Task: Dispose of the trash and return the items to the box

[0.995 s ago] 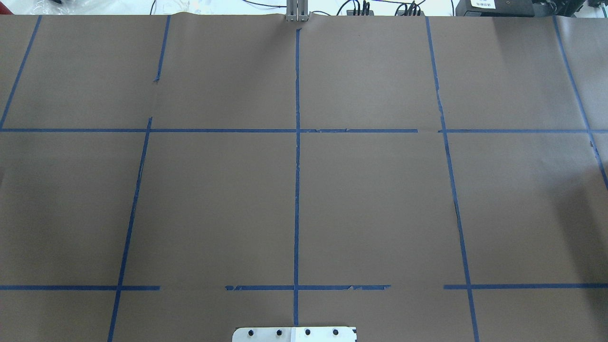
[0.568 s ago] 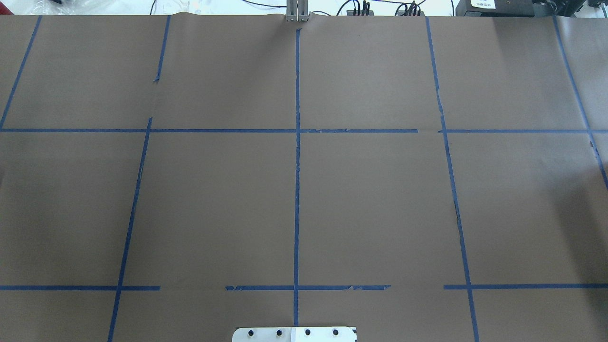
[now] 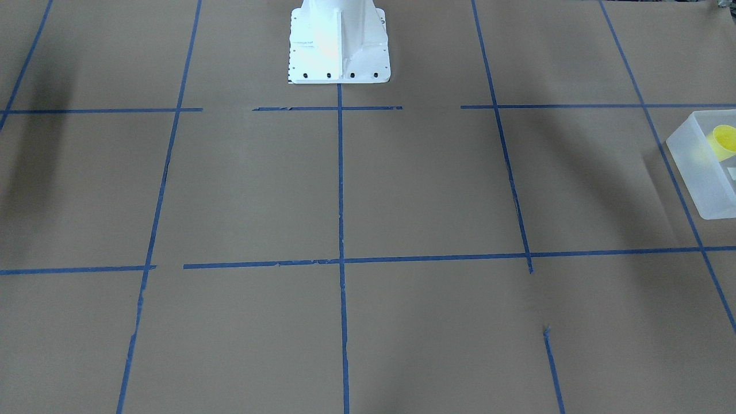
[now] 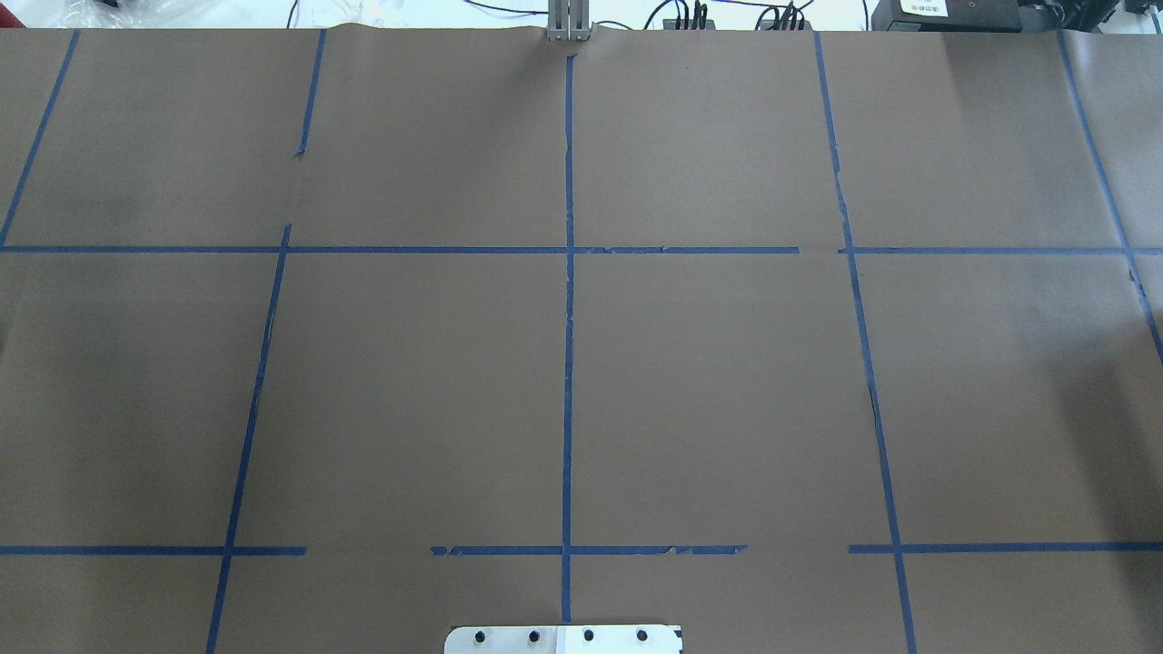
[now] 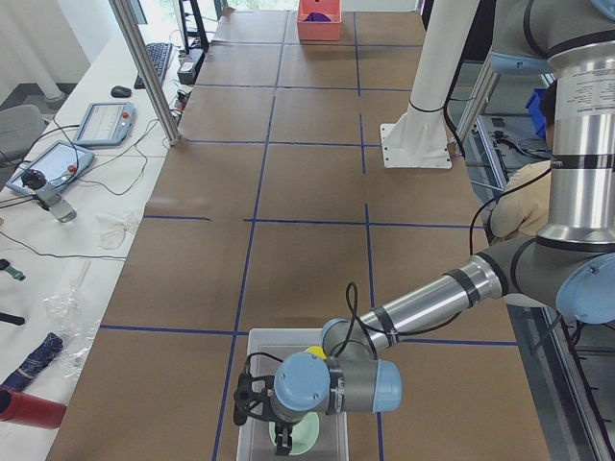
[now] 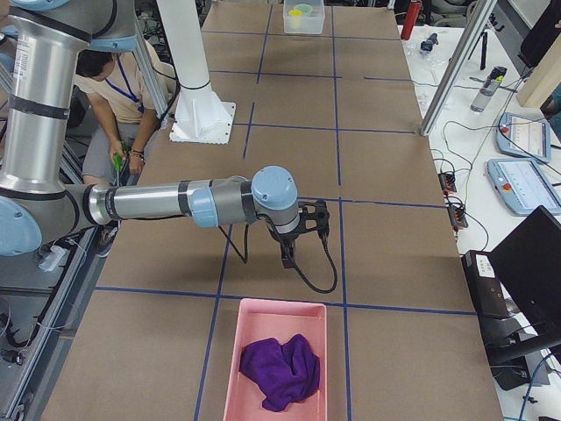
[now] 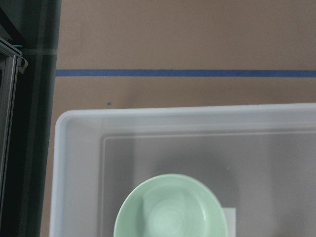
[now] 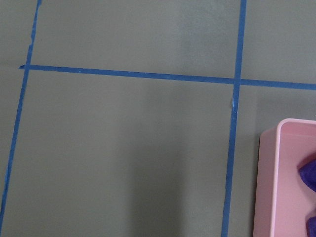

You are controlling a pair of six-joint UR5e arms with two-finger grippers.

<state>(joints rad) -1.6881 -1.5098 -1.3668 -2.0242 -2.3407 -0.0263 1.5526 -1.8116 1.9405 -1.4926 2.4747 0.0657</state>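
- Front-facing view: the frosted translucent white plastic box [image 3: 698, 178] sits at the desk's [image 3: 437, 190] end on my left side. The small bright yellow tapered plastic cup [image 3: 725, 141] lies inside it. Neither of my hands shows here.
- Overhead view: brown paper and a blue tape grid only. No task thing and no hand in frame.
- Left side view: my left hand [image 5: 282, 444] hangs over the box, above a pale green round bowl [image 5: 309, 434] resting on its floor. A bit of the cup shows behind my wrist. Whether the hand is open or closed, I cannot tell from here.
- Right side view: my right hand [image 6: 287, 256] hovers above bare desk, near a pink rectangular plastic tray [image 6: 230, 386] that holds a crumpled purple cloth [image 6: 280, 368]. Nothing visible in the hand, but I cannot tell its state. The box with the cup is far off at the other end.
- Left wrist view: looking straight down into the box. The bowl sits upright on the floor, with a small white label [image 7: 228, 219] just beside it. My own fingers are out of frame.
- Right wrist view: the tray's corner and a scrap of the cloth, the rest taped paper.
- Judgement: cup and bowl are boxed, the cloth is in the tray, and I see nothing loose. The task looks about finished, with only pulling my arms back left.
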